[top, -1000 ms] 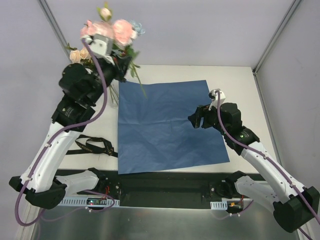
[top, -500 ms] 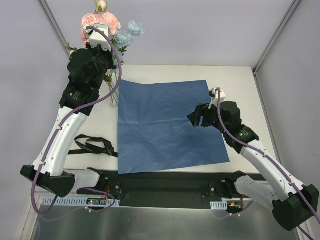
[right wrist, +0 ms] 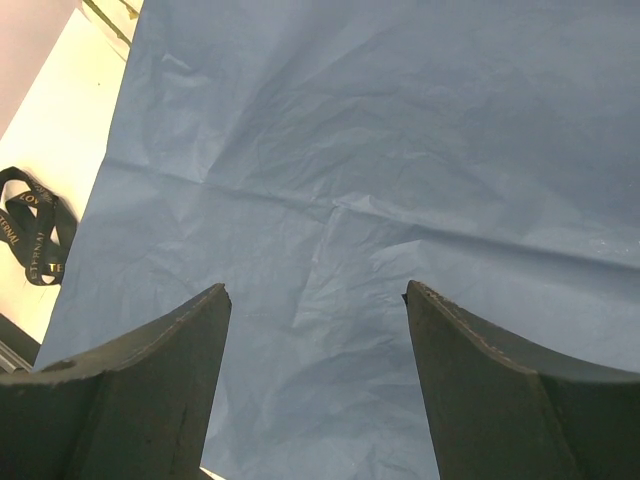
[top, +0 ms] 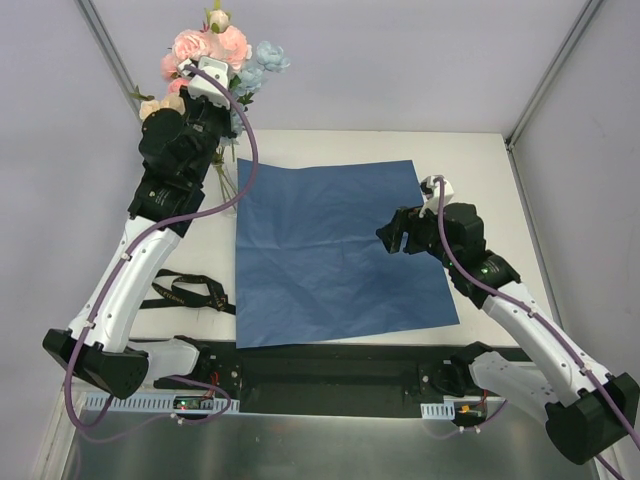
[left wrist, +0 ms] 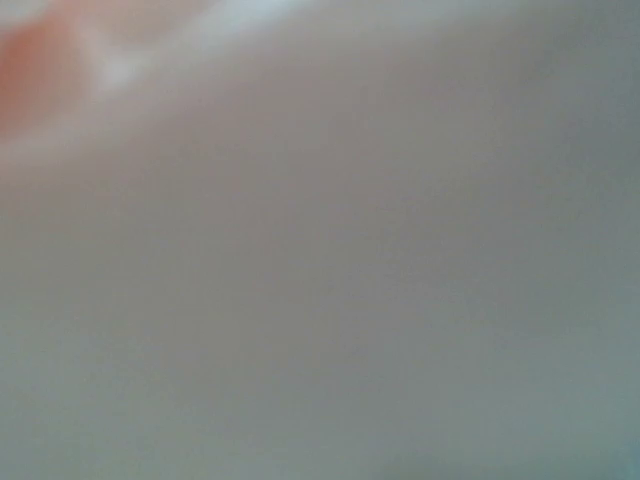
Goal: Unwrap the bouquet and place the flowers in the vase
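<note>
The flowers (top: 215, 52), pink, cream and light-blue blooms on green stems, stand raised at the far left corner. My left gripper (top: 212, 100) is pressed in among them, its fingers hidden under the wrist; it is shut on the flowers. Green stems (top: 226, 178) hang below the arm by the paper's left edge. I cannot make out the vase there. The left wrist view is only a grey-pink blur. My right gripper (top: 392, 238) (right wrist: 316, 288) hovers open over the flat blue paper (top: 335, 250) (right wrist: 400, 150), holding nothing.
A black ribbon (top: 185, 292) (right wrist: 30, 230) lies loose on the white table (top: 470, 170) left of the paper. Grey walls and metal frame posts close in the back and both sides. The arm bases sit along the near edge.
My left arm has swung the flowers from a tilt to the left to nearly upright and has straightened further back. The right arm has stayed still.
</note>
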